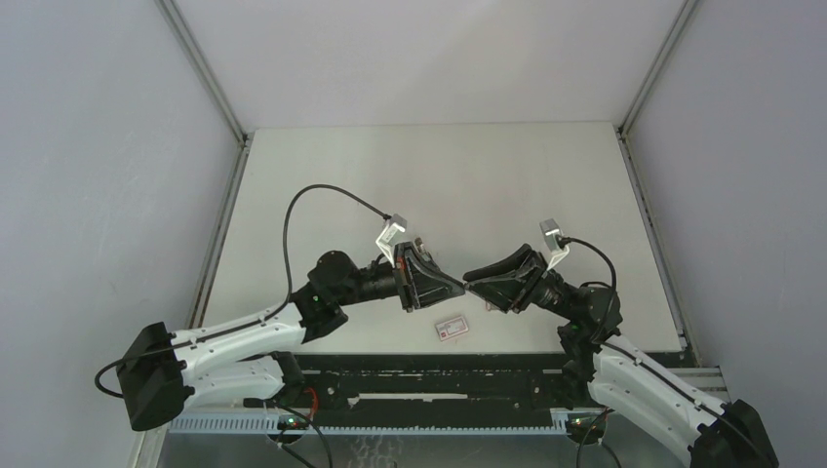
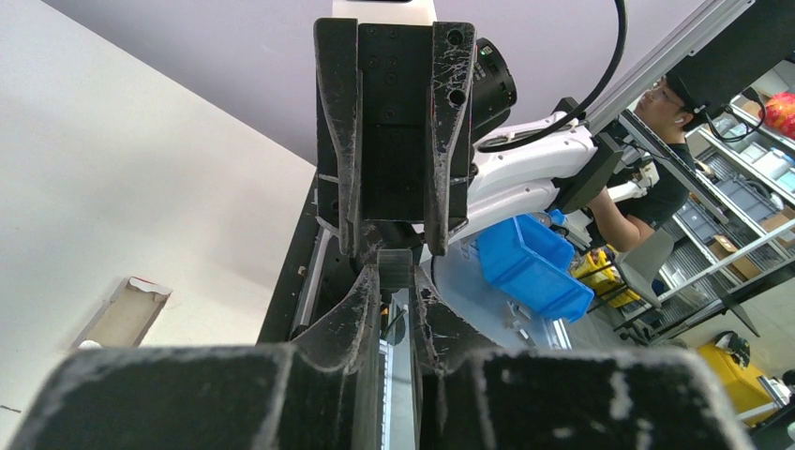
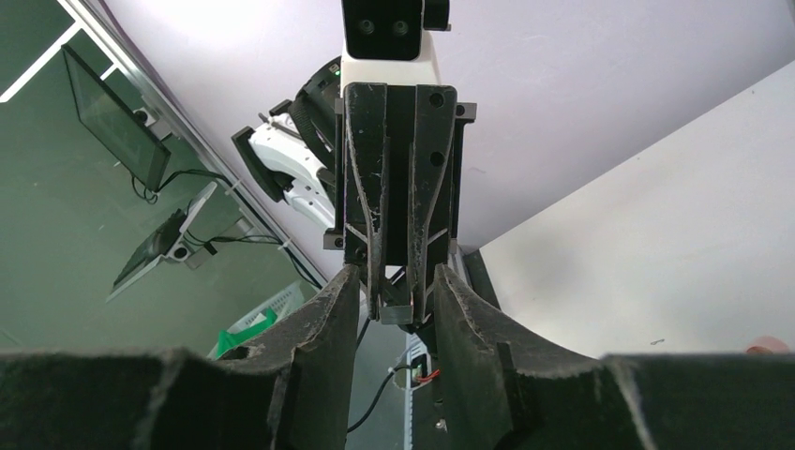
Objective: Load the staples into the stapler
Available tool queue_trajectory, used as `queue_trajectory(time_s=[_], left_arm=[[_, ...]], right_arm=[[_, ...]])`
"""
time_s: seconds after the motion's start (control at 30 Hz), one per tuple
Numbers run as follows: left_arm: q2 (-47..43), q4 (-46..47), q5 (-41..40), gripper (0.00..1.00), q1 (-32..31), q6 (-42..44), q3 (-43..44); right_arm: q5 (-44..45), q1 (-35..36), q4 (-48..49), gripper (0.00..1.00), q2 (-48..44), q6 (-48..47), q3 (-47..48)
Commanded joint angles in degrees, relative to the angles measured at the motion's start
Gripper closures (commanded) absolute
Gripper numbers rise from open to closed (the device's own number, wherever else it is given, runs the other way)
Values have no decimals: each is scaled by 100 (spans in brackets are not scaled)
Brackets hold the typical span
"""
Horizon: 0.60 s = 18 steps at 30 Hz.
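Dull grey block of staples

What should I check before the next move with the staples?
1. Are the staples held at the tips of the left gripper: ok.
2. Is the right gripper open and facing the staples: ok.
3. Do both grippers meet tip to tip in the top view: ok.
4. Is the stapler open for loading: cannot tell, it is mostly hidden behind the left gripper.
5. Does the box lie apart from both grippers: ok.
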Motion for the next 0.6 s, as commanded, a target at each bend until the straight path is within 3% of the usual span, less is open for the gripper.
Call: queue_trajectory(time_s=[0.0,0.57], left_arm=[[-159,297,17,84,38,-81,-53],[-202,389,-14,85,36,-132,-98]], right_arm=[[6,95,304,66,-23,-107,218],[80,218,196,72,-78,-182,225]])
